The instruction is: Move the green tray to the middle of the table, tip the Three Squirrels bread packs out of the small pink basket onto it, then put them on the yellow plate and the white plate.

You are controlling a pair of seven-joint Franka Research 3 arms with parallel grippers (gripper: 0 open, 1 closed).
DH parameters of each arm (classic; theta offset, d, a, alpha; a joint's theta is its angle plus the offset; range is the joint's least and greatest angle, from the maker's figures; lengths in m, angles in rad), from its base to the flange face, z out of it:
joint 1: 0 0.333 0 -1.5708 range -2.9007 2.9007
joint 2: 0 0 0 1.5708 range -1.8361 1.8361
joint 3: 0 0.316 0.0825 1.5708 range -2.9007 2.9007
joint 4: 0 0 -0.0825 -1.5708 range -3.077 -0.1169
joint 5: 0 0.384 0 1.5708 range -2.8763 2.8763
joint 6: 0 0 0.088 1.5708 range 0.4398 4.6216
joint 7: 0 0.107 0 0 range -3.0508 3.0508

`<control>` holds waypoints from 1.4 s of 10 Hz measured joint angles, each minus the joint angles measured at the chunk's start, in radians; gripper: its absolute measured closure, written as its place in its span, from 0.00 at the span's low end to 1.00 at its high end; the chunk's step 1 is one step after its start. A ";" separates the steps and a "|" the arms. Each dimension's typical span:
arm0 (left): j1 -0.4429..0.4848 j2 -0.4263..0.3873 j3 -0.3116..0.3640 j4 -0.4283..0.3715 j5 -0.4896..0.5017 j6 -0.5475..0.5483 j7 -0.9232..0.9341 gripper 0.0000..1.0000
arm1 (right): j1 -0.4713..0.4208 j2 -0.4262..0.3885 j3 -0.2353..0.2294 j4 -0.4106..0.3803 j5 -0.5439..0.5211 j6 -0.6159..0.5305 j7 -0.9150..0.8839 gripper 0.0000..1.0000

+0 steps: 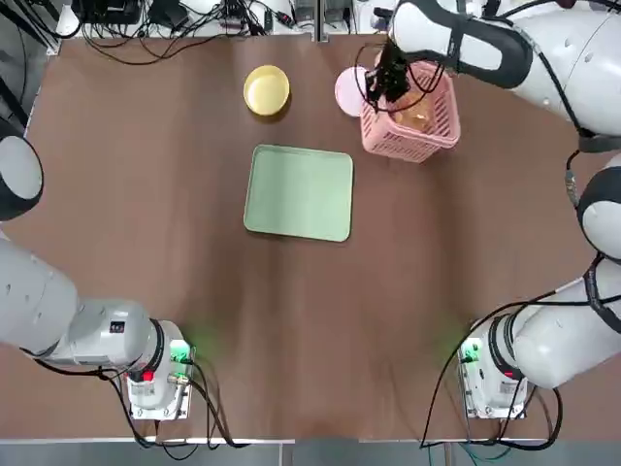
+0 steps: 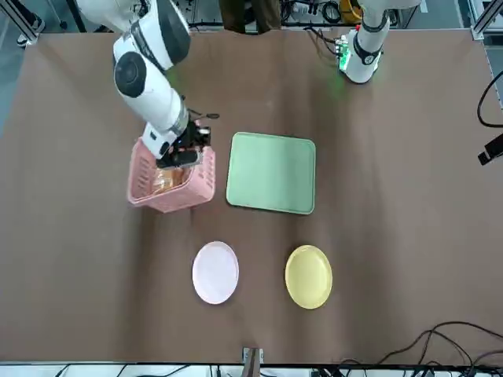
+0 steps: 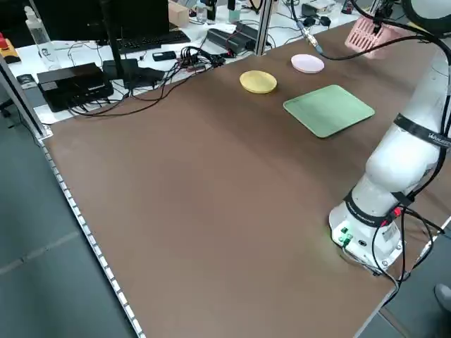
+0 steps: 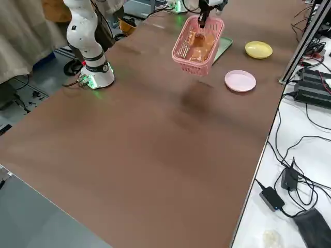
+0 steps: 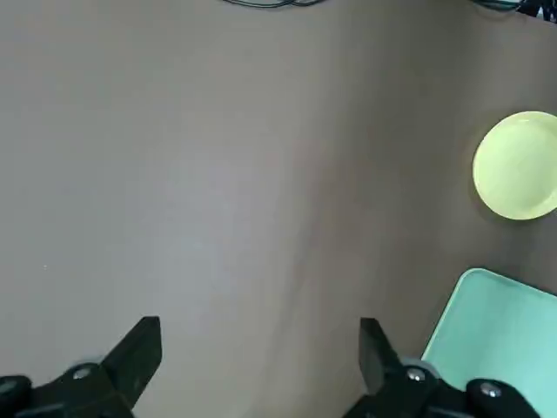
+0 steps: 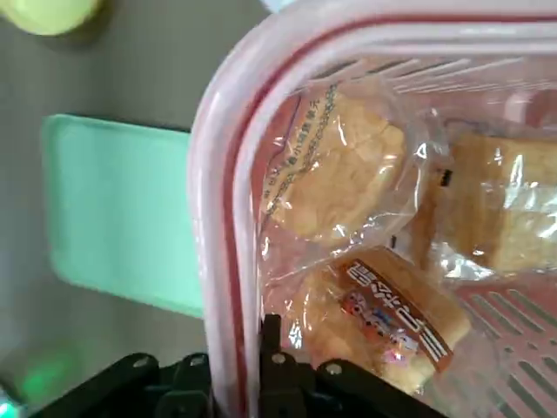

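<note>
- Top view: the right gripper (image 1: 386, 85) has its jaws clamped on the rim of the small pink basket (image 1: 415, 124), near the corner closest to the white plate (image 1: 347, 91). The green tray (image 1: 299, 192) already lies about mid-counter, with the yellow plate (image 1: 267, 90) beyond it. To do the tip well, I'd carry the basket fully over the tray before rolling it, so nothing spills on bare counter (image 1: 146, 194).
- Front view: the basket hangs tilted just beside the tray's short edge, not yet over it. The two plates sit well apart from it, towards the camera.
- Right side view: the basket is clearly lifted off the counter, with its shadow below. The Three Squirrels bread packs (image 4: 198, 42) are still inside.
- Right wrist view: the jaws pinch the thick rim. The packs crowd the held corner, so a slow roll looks wise, since the tray rim is low.
- Left wrist view: the left gripper (image 5: 261, 366) hovers over bare counter with its jaws wide and nothing between them, so it is idle.
- Left side view: there is broad open counter on the left. Cables and equipment lie past the far edge, so the basket should be kept from swinging that way.
</note>
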 joint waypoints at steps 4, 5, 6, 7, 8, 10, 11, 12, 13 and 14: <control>0.000 0.020 -0.001 0.001 0.000 -0.002 0.000 0.00 | -0.007 0.043 0.193 -0.001 0.206 0.290 0.016 0.93; -0.001 0.022 -0.001 0.003 0.000 -0.002 0.000 0.00 | -0.040 0.069 0.279 -0.001 0.235 0.366 0.018 0.93; -0.004 0.024 -0.002 0.004 0.000 -0.002 0.000 0.00 | -0.063 0.098 0.347 -0.002 0.250 0.432 0.018 0.93; -0.007 0.029 -0.003 0.004 0.000 -0.002 0.000 0.00 | -0.082 0.134 0.410 -0.002 0.253 0.506 0.019 0.93; -0.009 0.037 -0.003 0.004 0.000 -0.002 0.000 0.00 | -0.094 0.180 0.467 -0.003 0.254 0.600 0.019 0.93; -0.013 0.048 -0.005 0.006 0.000 -0.002 0.000 0.00 | -0.096 0.285 0.546 0.004 0.255 0.766 0.019 0.93; -0.014 0.048 -0.006 0.007 0.000 -0.002 0.000 0.00 | -0.097 0.325 0.563 0.023 0.255 0.788 0.019 0.93; -0.015 0.049 -0.007 0.009 0.000 -0.002 0.000 0.00 | -0.097 0.354 0.574 0.050 0.255 0.788 0.018 0.93; -0.015 0.049 -0.007 0.010 0.000 -0.002 0.000 0.00 | -0.098 0.370 0.584 0.071 0.255 0.788 0.013 0.93; -0.014 0.049 -0.006 0.011 0.000 -0.002 0.000 0.00 | -0.103 0.374 0.594 0.081 0.255 0.788 0.012 0.93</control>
